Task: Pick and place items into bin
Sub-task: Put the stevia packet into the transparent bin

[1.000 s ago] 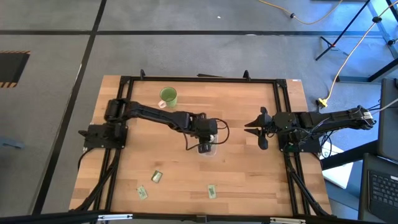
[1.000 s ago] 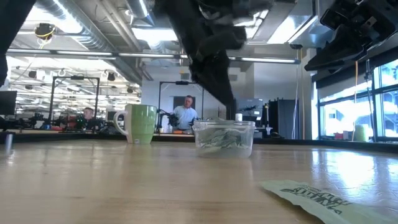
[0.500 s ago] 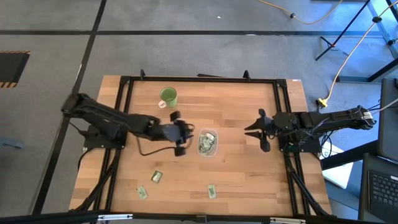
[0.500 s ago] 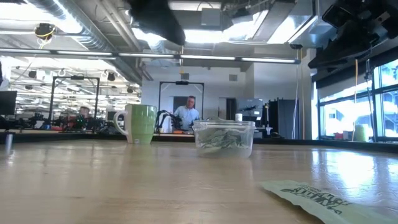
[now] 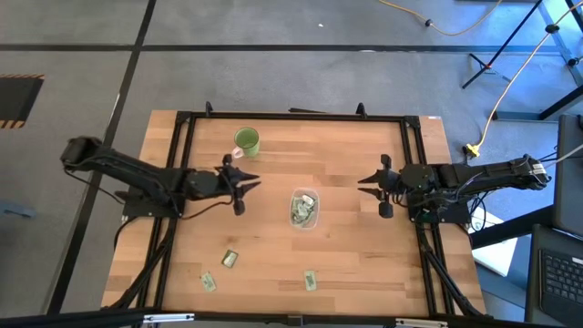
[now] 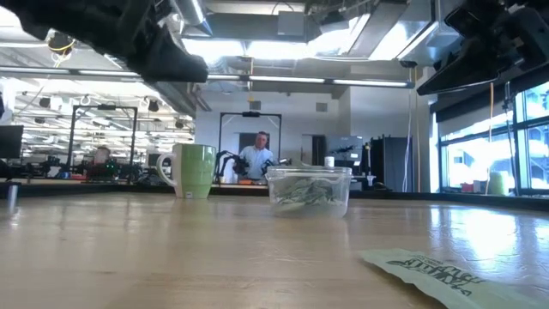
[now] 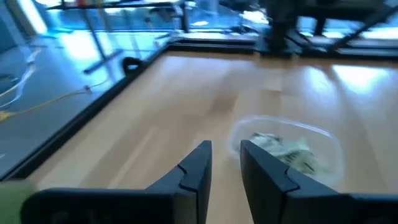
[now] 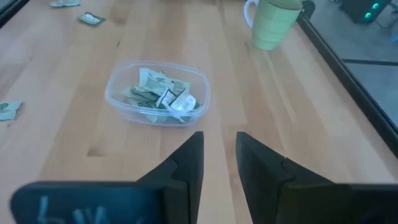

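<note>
The clear bin (image 5: pixel 304 208) stands mid-table with several green and whitish packets inside; it also shows in the low view (image 6: pixel 309 190), the left wrist view (image 7: pixel 289 152) and the right wrist view (image 8: pixel 157 93). Three packets lie flat near the table's near edge (image 5: pixel 230 259), (image 5: pixel 209 282), (image 5: pixel 311 281). My left gripper (image 5: pixel 253 183) (image 7: pixel 225 144) hovers left of the bin, pointing at it, fingers a narrow gap apart and empty. My right gripper (image 5: pixel 363 181) (image 8: pixel 219 134) waits right of the bin, also with a narrow gap and empty.
A green mug (image 5: pixel 247 140) stands at the far left of the table, behind my left gripper; it also shows in the low view (image 6: pixel 196 170). A black frame (image 5: pixel 291 117) runs around the table. People sit in the room beyond the far edge.
My left gripper has drawn back from above the bin toward the table's left edge, leaving the bin uncovered. The bin and the loose packets have stayed where they were.
</note>
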You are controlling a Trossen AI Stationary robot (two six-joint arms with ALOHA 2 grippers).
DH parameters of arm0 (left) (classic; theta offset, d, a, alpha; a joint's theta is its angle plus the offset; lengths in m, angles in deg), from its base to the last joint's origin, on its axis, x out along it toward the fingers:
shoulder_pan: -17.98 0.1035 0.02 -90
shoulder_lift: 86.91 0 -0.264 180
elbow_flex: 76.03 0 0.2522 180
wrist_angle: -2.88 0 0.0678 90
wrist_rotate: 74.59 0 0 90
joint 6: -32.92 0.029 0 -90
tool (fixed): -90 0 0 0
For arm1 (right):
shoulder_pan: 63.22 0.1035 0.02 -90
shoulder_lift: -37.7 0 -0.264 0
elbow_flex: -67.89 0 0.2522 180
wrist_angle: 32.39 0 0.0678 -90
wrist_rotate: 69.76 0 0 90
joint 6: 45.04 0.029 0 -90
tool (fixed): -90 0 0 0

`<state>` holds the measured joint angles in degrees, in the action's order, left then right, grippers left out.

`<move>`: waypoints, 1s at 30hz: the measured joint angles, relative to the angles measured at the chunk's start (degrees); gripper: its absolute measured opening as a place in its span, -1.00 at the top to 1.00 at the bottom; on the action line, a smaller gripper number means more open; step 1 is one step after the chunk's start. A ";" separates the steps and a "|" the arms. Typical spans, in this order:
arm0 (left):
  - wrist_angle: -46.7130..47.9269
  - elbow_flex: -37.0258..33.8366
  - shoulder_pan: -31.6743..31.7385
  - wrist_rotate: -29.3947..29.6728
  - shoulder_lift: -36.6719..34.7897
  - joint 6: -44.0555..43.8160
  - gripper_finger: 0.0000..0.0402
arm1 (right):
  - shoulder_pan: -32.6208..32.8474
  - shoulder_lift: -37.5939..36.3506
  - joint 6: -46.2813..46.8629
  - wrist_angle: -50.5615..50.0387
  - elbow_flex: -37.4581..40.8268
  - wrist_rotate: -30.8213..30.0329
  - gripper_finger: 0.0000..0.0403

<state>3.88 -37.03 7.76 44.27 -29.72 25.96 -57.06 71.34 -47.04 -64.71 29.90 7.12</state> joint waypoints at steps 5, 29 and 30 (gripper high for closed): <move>-0.61 -1.25 1.34 2.15 -2.18 -1.24 0.63 | 0.00 -0.01 1.74 0.04 0.00 0.02 0.52; -2.53 -1.25 1.64 -4.56 -2.15 -5.82 0.63 | 10.14 14.70 -11.72 8.34 -12.79 6.81 0.52; -2.53 -1.25 1.64 -4.55 -2.15 -5.84 0.63 | 11.12 17.86 -11.52 6.99 -14.62 5.38 0.52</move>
<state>1.35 -38.28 9.40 39.72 -31.87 20.12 -45.94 89.20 -58.56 -57.72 15.28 12.50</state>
